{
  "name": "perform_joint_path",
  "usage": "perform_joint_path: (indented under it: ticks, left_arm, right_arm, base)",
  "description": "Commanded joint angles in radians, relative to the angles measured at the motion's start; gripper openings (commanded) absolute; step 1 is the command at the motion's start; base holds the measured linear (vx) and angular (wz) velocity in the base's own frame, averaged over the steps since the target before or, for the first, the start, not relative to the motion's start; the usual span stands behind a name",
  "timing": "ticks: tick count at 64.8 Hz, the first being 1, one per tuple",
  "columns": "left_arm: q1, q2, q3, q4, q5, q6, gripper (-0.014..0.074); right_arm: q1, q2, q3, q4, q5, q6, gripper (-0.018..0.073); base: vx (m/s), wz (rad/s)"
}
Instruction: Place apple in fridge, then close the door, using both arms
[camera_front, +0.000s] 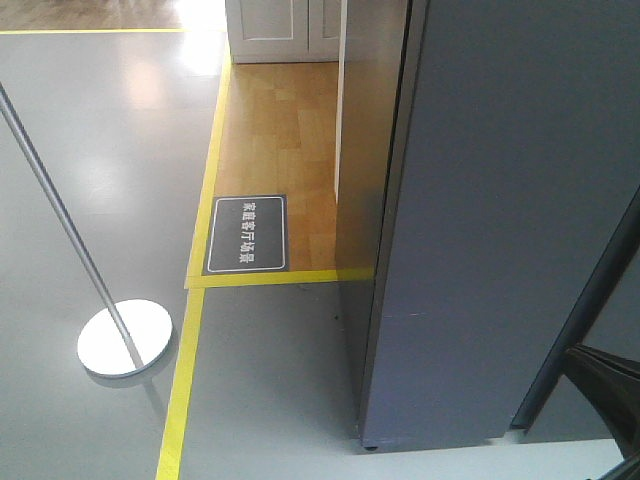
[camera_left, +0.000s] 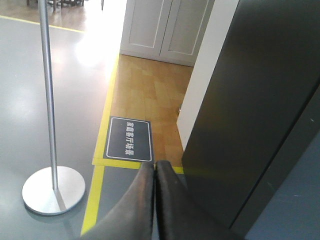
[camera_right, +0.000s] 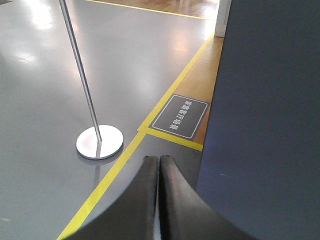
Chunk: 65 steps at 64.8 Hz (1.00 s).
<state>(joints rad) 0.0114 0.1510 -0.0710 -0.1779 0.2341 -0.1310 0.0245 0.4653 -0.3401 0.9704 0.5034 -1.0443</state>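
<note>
Grey glossy floor (camera_front: 90, 130) fills the left of the scene, crossed by yellow tape lines (camera_front: 185, 380) that border a strip of wooden flooring (camera_front: 285, 150). Far left, a metal stanchion pole (camera_front: 60, 215) rises from a round silver base (camera_front: 125, 338). Just right of the tape, a dark floor sign (camera_front: 247, 234) with white characters lies on the wood, and a white panelled cabinet (camera_front: 280, 30) stands at the far end. Right of these, the fridge (camera_front: 370, 200) shows its dark side, and the matte grey door (camera_front: 510, 220) fills the right of the front view. The left end effector (camera_left: 154, 172) has its fingers pressed together with nothing between them, the fridge to its right. The right end effector (camera_right: 159, 167) is likewise pressed closed and empty, the door (camera_right: 265, 115) just to its right. No view shows the apple.
</note>
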Motion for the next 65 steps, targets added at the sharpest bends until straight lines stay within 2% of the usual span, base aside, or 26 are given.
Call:
perform_joint_path:
  ticks: [1,14,30,39,65]
  left_arm:
    - [-0.001,-0.066,0.011,0.004,-0.067,-0.021,-0.0006]
    - [-0.001,-0.181,0.076,0.079,-0.066,-0.02,-0.0006]
    - [-0.001,-0.178,0.079,0.206,-0.045,-0.02,-0.0006]
    - [-0.001,-0.178,0.079,0.207,-0.095,-0.022,-0.0006]
    - [-0.001,-0.178,0.078,0.208,-0.087,-0.022,-0.0006]
  right_arm:
    - [-0.003,0.005,-0.028,0.031,-0.037,-0.008,-0.0003]
    - [-0.003,0.005,-0.028,0.031,-0.037,-0.008,-0.0003]
    - [-0.003,0.005,-0.028,0.031,-0.036,-0.008,-0.0003]
    - [-0.003,0.005,-0.028,0.031,-0.036,-0.008,-0.0003]
    - [-0.003,0.005,-0.028,0.031,-0.036,-0.008,-0.0003]
  base:
    - [0.0,0.0]
    - [0.0,0.0]
    - [0.0,0.0]
    - [0.0,0.0]
    - [0.0,0.0]
